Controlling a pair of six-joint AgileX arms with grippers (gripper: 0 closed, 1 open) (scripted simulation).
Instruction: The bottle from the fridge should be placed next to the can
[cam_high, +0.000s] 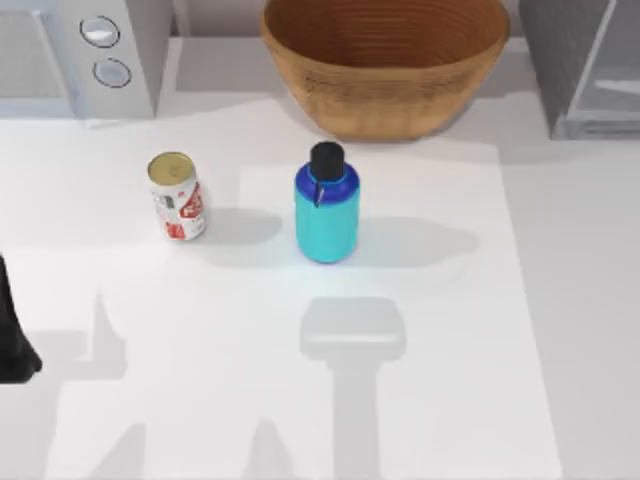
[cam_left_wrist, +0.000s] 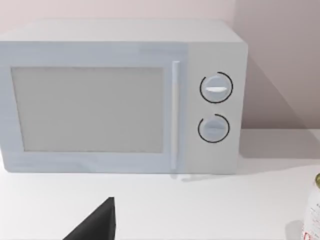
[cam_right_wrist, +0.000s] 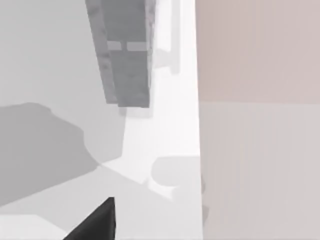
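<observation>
Jaw spread can't be read for either arm, so don't assume anything is held. From the top view you see the bottle (cam_high: 327, 212) standing upright mid-table, apart from the can (cam_high: 177, 196) to its left, nearer the table's left edge. The fridge (cam_high: 585, 62) sits at the far right corner, the microwave (cam_high: 75, 55) at the far left, a wicker bowl (cam_high: 385, 62) between them. My left arm (cam_high: 14, 335) is parked at the left edge. In the left wrist view you face the microwave, with the can's side at the frame's border. In the right wrist view you see the fridge's grey side. If you count this as finished, the gap may be judged too wide; closing it risks tipping the tall bottle into the can.
</observation>
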